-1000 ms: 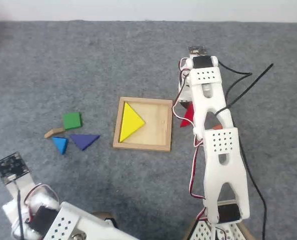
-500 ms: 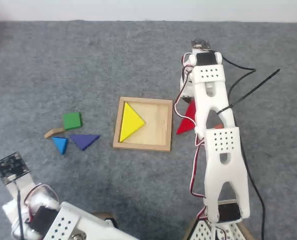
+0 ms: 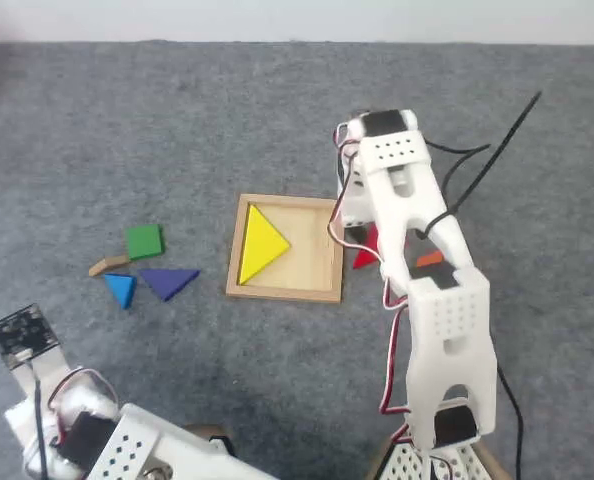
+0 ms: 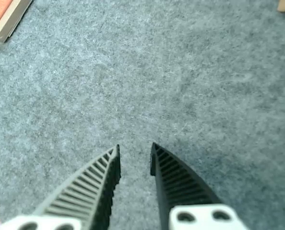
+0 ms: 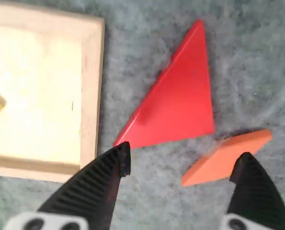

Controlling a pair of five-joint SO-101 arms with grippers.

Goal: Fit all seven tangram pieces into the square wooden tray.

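Now my right claw hangs wide open above the red triangle, which lies on the desk just beside the tray at its three o'clock, long edge toward it.

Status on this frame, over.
Right gripper open over red triangle beside tray. Left gripper open over carpet. Yellow triangle in tray. Orange piece close by.

grey carpeted counter | square wooden tray centre | green square block, tan wooden sliver, blue triangle, purple triangle clustered apart | red triangle, orange parallelogram beside tray
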